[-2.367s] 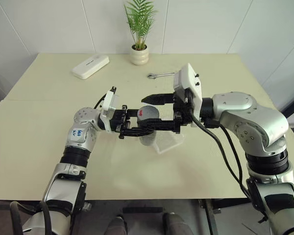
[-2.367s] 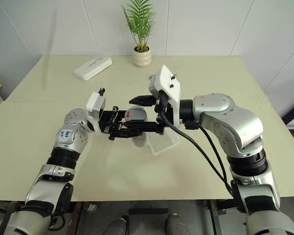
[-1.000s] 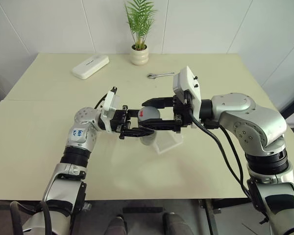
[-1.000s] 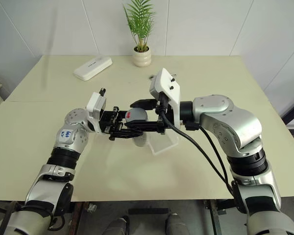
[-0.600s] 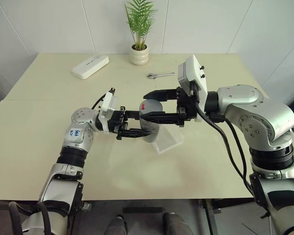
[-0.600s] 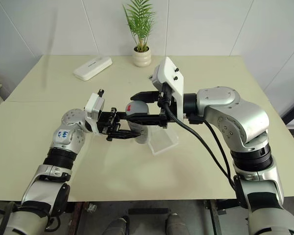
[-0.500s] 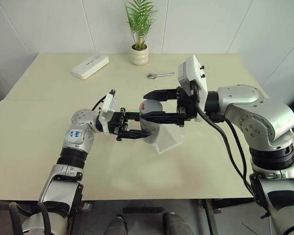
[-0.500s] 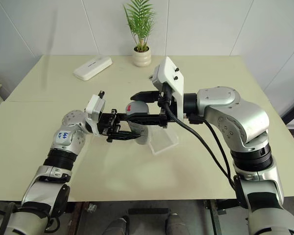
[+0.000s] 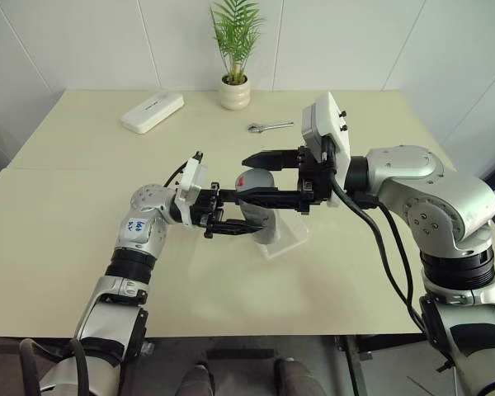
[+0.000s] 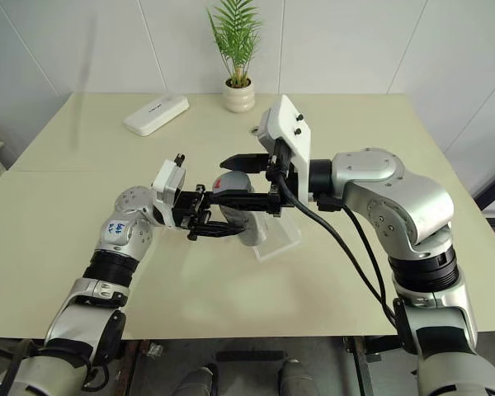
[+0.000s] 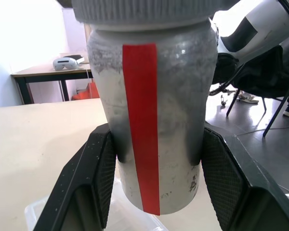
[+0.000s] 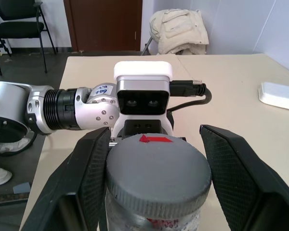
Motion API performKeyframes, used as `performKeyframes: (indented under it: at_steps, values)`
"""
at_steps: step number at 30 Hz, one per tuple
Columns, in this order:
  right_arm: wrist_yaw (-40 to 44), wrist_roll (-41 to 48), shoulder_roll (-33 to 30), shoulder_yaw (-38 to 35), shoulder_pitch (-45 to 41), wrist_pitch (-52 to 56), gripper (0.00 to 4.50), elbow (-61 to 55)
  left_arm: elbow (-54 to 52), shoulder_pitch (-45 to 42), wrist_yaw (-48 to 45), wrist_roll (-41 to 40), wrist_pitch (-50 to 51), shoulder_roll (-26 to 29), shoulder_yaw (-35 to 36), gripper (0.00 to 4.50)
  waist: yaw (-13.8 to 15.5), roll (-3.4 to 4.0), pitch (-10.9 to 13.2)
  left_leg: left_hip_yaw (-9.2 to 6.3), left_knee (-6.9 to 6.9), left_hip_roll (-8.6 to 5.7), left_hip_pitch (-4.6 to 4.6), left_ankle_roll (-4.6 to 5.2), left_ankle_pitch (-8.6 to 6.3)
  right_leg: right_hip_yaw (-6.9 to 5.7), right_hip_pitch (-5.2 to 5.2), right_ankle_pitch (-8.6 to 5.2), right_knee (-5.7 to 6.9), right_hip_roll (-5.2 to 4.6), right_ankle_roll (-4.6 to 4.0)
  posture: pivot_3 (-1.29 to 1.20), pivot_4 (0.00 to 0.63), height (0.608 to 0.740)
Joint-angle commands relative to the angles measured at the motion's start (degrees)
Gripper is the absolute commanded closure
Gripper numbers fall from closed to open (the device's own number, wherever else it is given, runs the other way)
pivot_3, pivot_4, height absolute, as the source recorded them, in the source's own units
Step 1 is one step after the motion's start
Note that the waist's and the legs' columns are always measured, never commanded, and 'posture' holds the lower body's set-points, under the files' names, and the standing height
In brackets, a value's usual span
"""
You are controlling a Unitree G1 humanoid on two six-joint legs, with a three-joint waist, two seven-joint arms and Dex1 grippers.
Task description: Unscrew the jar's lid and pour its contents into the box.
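The jar (image 9: 262,221), clear with a silvery label and a red stripe (image 11: 142,125), hangs upright above the box (image 9: 287,239). My left gripper (image 9: 246,219) comes in from the left and is shut on the jar's body, with a finger (image 11: 91,183) pressed to each side. My right gripper (image 9: 242,178) reaches in from the right, shut on the grey lid (image 12: 159,175) with its red mark. The lid sits on top of the jar. The contents are hidden behind the label.
A white oblong case (image 9: 153,111) lies at the table's back left. A potted plant (image 9: 235,89) stands at the back centre. A small wrench (image 9: 271,126) lies behind the grippers. The pale table (image 9: 66,247) runs wide on both sides.
My right gripper has closed further on the lid, and the arm has barely moved. The left forearm has shifted a little right. The jar stays above the box.
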Motion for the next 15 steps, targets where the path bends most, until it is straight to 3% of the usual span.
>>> performKeyframes:
  at_steps: [1, 3, 15]
  values:
    - [-1.0, 1.0, -0.2, -1.5, 0.4, 0.4, 1.53, -3.0, -0.8, -2.2, -2.7, -1.3, -0.4, -0.2, 1.4, 2.41, -0.1, 0.01, 0.0, 0.01, 0.0, 0.0, 0.0, 0.0, 0.0, 0.01, 0.0, 0.0, 0.0, -0.01, 0.0, 0.0, 0.15, 0.74]
    - [-1.2, 1.3, -0.3, -1.5, 0.8, 0.7, 1.53, -3.5, -1.1, -2.2, -3.6, -1.7, 0.5, 0.2, 1.4, 2.58, -0.1, 0.01, 0.0, 0.0, 0.0, 0.0, 0.0, 0.0, 0.0, 0.0, 0.0, 0.0, 0.0, 0.01, 0.0, 0.0, 0.15, 0.74]
    - [-1.0, 1.4, -0.9, -1.6, 0.9, 0.4, 1.53, -3.6, -2.5, -1.5, -6.5, -1.7, 3.3, 5.3, -1.9, 2.58, -0.1, 0.01, 0.0, 0.0, 0.0, 0.0, 0.0, 0.01, 0.0, 0.0, 0.0, 0.0, 0.02, 0.0, 0.0, 0.0, 0.15, 0.74]
